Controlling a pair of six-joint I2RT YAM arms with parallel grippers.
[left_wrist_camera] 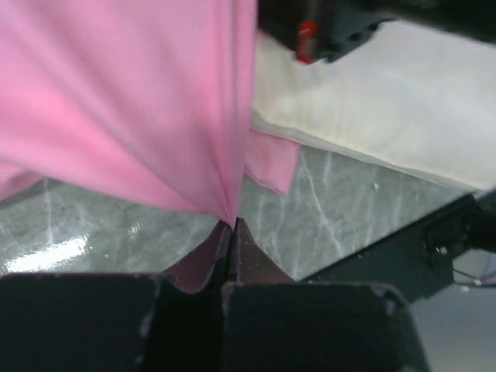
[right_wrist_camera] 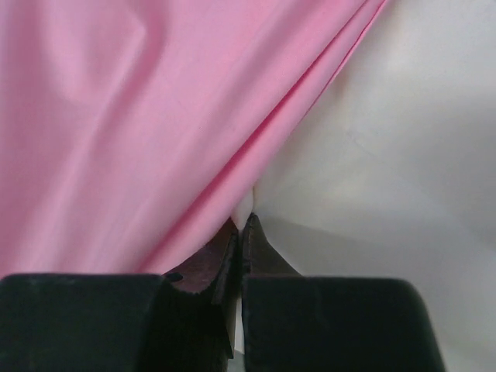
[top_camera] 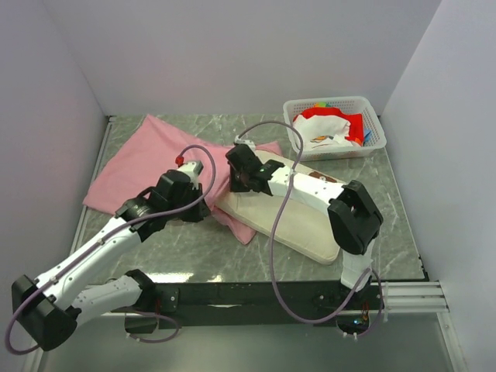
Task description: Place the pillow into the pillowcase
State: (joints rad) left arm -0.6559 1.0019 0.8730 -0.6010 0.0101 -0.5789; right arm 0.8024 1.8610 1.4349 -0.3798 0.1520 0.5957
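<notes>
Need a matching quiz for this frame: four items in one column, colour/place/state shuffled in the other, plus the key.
1. pillowcase
2. pillow
3. basket
4. left gripper

A. white, far right corner
B. black fingers, clamped shut
C. cream, right of centre
D. pink, spread at far left

Pairs: 1-D, 2-C, 3-A, 4-B

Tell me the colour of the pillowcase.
The pillowcase is plain pink, with no pattern; it shows best in the top external view.
</notes>
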